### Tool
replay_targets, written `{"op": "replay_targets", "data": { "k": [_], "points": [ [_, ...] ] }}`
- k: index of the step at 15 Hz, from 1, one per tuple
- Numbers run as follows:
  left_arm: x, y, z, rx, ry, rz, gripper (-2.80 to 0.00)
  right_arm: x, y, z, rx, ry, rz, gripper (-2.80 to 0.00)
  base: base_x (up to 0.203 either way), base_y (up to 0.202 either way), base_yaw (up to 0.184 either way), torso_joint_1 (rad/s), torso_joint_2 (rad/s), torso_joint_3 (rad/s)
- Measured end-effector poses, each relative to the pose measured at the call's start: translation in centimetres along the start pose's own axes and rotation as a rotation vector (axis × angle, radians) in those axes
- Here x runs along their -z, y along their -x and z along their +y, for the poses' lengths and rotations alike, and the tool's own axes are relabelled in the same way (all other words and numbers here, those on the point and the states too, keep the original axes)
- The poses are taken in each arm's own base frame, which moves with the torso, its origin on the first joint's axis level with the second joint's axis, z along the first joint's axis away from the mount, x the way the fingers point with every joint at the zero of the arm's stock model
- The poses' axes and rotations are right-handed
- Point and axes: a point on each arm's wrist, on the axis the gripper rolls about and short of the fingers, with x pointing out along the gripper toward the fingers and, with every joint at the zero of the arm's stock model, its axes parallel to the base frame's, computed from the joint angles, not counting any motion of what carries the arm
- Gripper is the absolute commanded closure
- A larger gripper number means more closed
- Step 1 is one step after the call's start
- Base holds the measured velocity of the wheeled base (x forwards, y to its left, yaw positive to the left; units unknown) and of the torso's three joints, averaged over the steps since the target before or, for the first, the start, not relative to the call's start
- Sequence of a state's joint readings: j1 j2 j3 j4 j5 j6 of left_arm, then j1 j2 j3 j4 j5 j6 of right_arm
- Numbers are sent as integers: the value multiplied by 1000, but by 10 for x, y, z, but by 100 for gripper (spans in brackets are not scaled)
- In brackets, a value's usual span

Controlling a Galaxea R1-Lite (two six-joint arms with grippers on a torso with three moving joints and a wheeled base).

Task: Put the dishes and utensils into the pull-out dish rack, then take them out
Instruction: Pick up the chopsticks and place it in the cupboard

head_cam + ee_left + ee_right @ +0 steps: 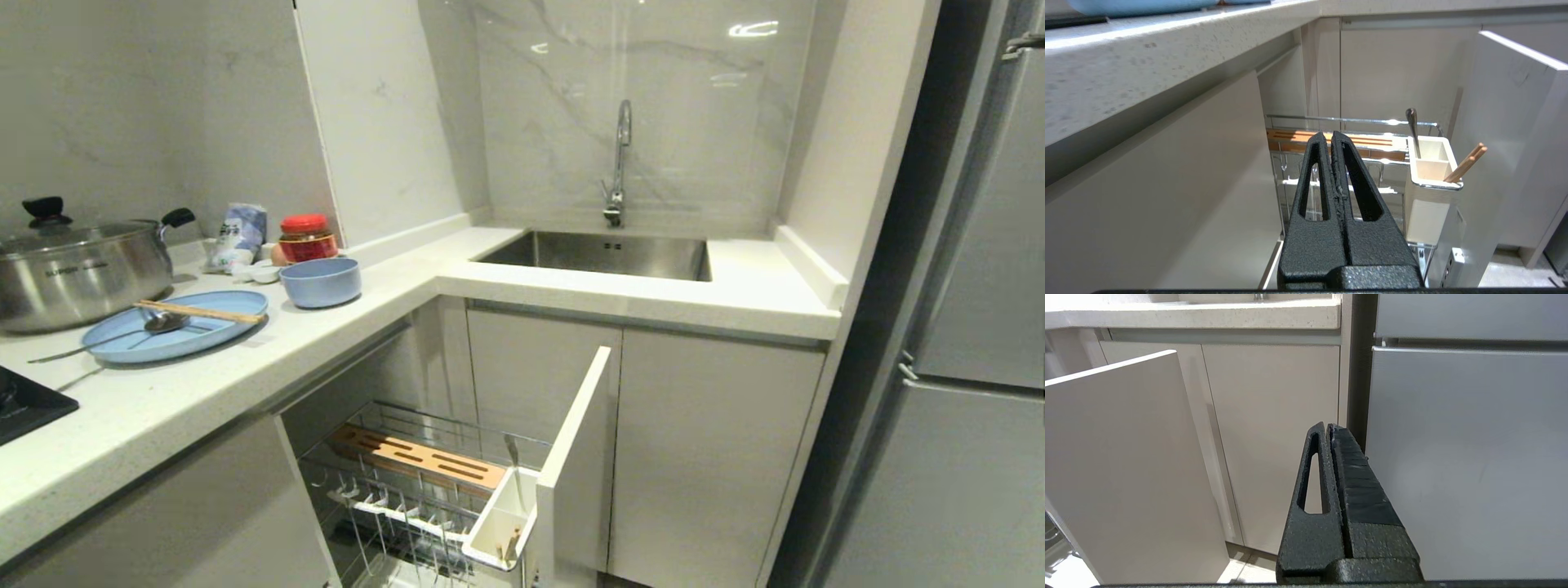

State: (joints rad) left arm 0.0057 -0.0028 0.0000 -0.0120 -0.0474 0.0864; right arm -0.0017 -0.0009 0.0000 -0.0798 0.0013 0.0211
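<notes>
Risk I see: plate (175, 327) at nine o'clock on counter carries loose chopsticks (200, 311) and spoon (114, 333); tilt spills them. Rack (424, 482) out at six. Left gripper (1332, 136), right gripper (1327, 426) both pinched closed, empty.

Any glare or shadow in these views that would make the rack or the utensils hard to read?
Head view: lamp streaks glare on the marble backsplash, away from the work; the pull-out dish rack sits dimmer under the counter. Left wrist view: bright glints on the rack's top wire; the shut left gripper blocks its middle. Right wrist view: evenly lit, only cabinet fronts and the grey fridge door behind the shut right gripper.
</notes>
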Motion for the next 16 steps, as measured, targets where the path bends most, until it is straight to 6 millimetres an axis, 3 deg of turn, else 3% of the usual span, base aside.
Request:
{"op": "replay_targets", "data": {
  "k": [16],
  "points": [
    [0,0,0,-2,1,-2,0,0,0,0,0,0,0,0,0,0,0,3,2,-197]
  ]
}}
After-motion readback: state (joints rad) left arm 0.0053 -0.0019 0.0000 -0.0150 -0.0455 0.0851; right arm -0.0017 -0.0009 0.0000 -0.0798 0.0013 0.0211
